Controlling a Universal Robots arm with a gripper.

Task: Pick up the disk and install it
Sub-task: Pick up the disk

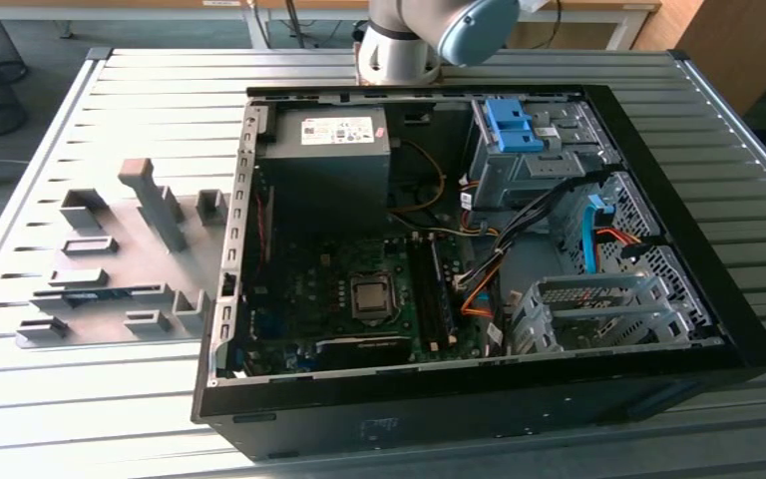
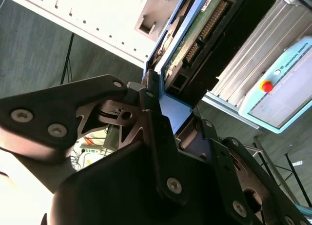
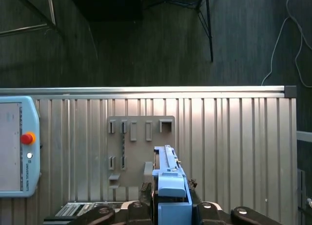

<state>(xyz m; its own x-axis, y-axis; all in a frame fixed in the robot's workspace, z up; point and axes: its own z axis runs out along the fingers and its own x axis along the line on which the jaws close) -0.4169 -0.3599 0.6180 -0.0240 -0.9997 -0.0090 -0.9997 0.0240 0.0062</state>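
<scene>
Between the jaws: the disk [image 2: 195, 34], gripped by its blue carrier frame [image 2: 173, 110]. Jaws clenched on one end of the frame in both wrist views; circuit-board face exposed in the second wrist view. Below, in the first wrist view: grey fixture plate [image 3: 134, 156] on the ribbed worktop [image 3: 234, 147], disk well clear of both. Farther off, exterior view: open computer case [image 1: 490, 409], grey drive cage [image 1: 596, 309] toward the exterior view's right, cables [image 1: 483, 284] just beside it. Judgement: step in hand is the carry toward the case. Grip sits at one end, so the free end may swing; slow travel, frame square to the cage rails, approach away from the cables.
</scene>
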